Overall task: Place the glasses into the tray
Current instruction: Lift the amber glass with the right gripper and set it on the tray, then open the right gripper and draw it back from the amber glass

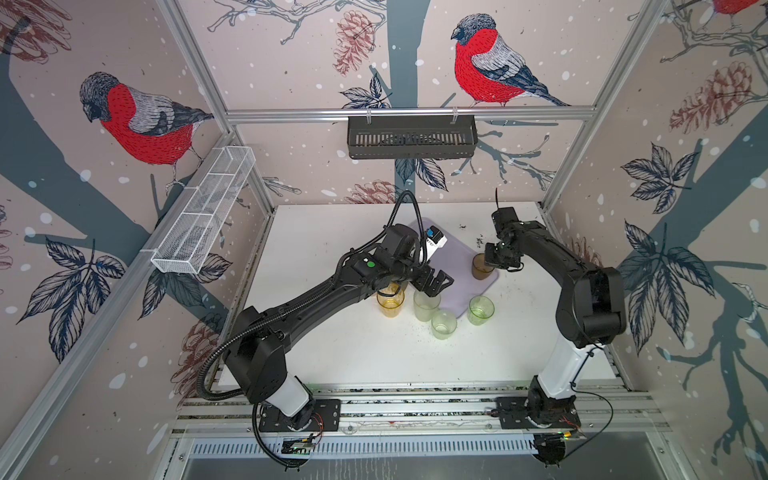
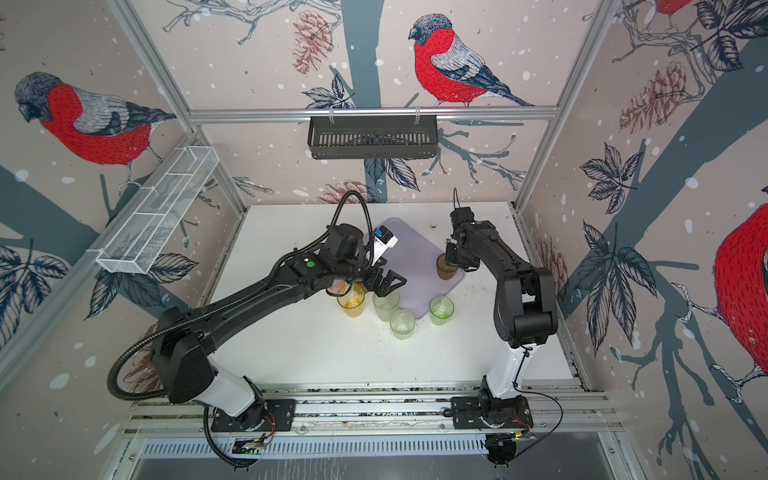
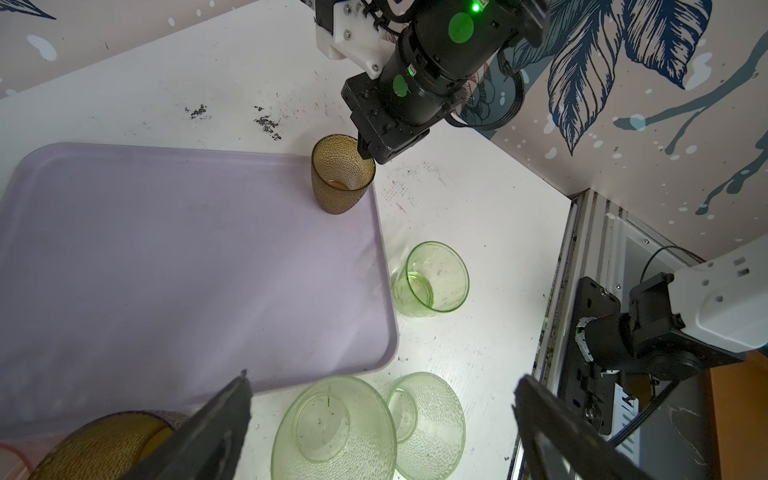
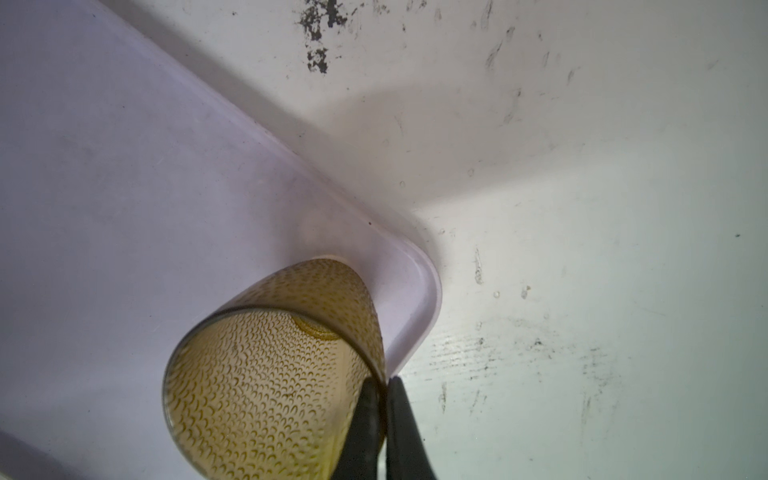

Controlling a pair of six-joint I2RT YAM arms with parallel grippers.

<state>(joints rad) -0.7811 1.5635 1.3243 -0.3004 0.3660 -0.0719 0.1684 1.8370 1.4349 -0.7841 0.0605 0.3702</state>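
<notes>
Robot test cell, laboratory type.
Left arm (image 1: 316, 293) and right arm (image 1: 561, 257) bolted to a rail (image 1: 415, 409) at the near edge of a white table (image 1: 353, 353); aluminium frame (image 1: 407, 113) and bird-print panels (image 1: 291, 62) enclose the table.

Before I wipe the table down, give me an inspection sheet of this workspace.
Surface: white table, scuffed and speckled.
Job's things: brown glass stands in lilac tray corner; amber glass, two frosted glasses, green glass stand off it.
Clutter: dark crumbs beside tray.
Grippers: left gripper open over frosted glasses; right gripper pinches brown glass's rim.
Cables: black hose along left arm; thin wire by right base.
Surroundings: black basket, white mesh basket, bird wallpaper.
</notes>
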